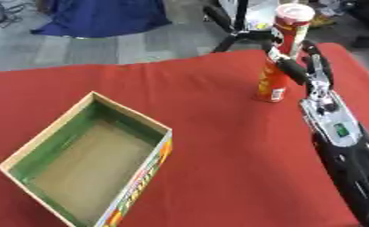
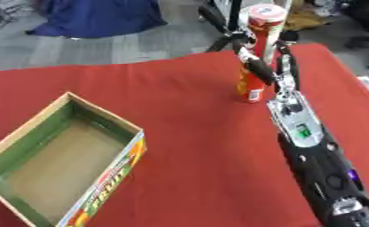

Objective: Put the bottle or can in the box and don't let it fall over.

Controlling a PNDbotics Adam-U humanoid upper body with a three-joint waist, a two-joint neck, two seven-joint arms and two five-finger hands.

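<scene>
**Q:** Left eye view first, please: how many things are on the table, and what are they?

**A:** One table [image 1: 218, 146] covered in a red cloth. On it stand two things: one tall red can [image 1: 284, 57], the tube kind with a pale lid, and one open cardboard box [image 1: 87, 162]. One robot hand shows, the right hand [image 1: 305, 66], on a black and silver arm reaching in from the lower right corner.

**Q:** Where is the can, and which way does it point?

**A:** It stands near the far right part of the table, well apart from the box. Its long axis runs straight up from the cloth, lid uppermost, base flat on the red surface, with almost no tilt.

**Q:** What is the hand doing?

**A:** Its dark fingers [image 2: 259, 68] wrap around the middle of the can, one across the front and others up the right side, so the hand is clamped on the tube.

**Q:** And the box?

**A:** It sits at the near left, turned askew, open side up. Green lines the inner walls, the floor is plain brown, and a colourful printed panel faces the near side.
</scene>
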